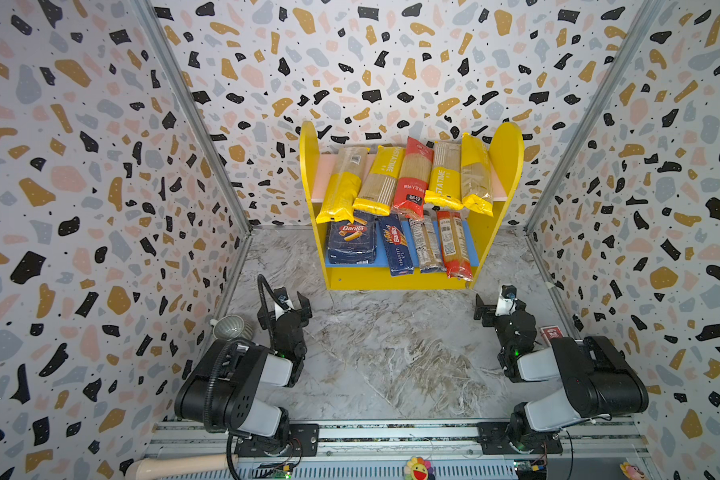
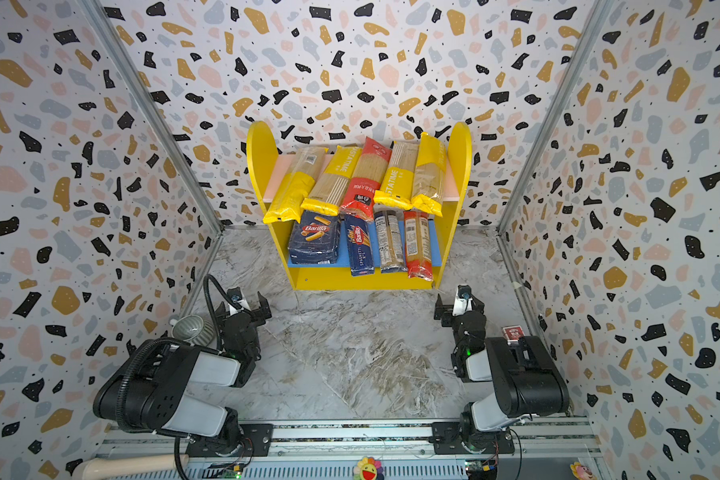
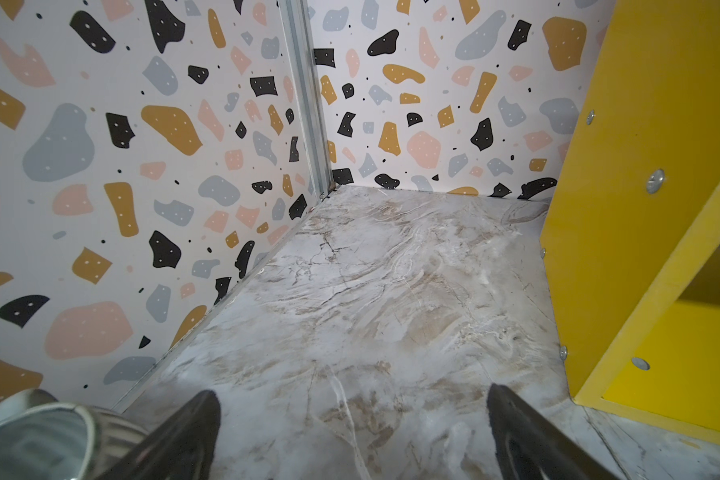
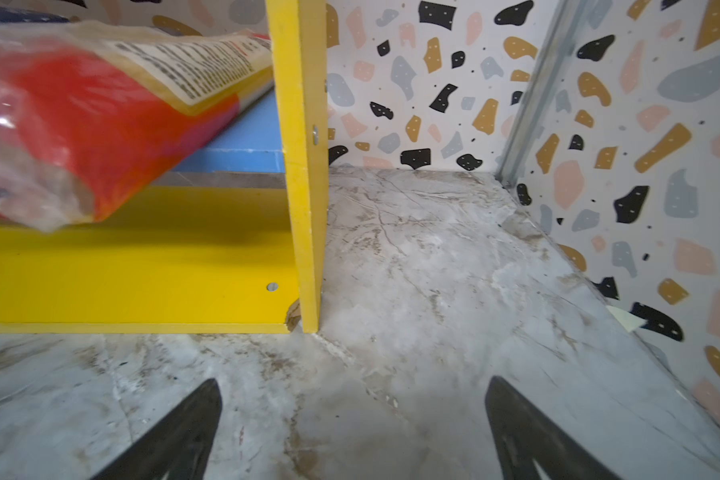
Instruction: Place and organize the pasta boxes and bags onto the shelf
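Upper centre, on grey marble tabletop [image 1: 391, 357]: yellow-sided two-tier shelf [image 1: 506, 166]. Bears five spaghetti bags [image 1: 412, 178] on pink upper board [image 1: 320, 183], two dark blue Barilla boxes [image 1: 352, 243] and two narrow bags [image 1: 454, 245] on blue lower board [image 1: 411, 239].

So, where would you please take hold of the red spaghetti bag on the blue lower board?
Probably take the red spaghetti bag at its near end, which overhangs the blue board. Come from the front with the right end effector, pinching above and below.

Ribbed grey bowl [image 1: 230, 327] at left edge of marble-patterned tabletop [image 1: 391, 357]; small red card pack [image 1: 550, 332] at right edge; terrazzo-print walls [image 1: 80, 166] around.
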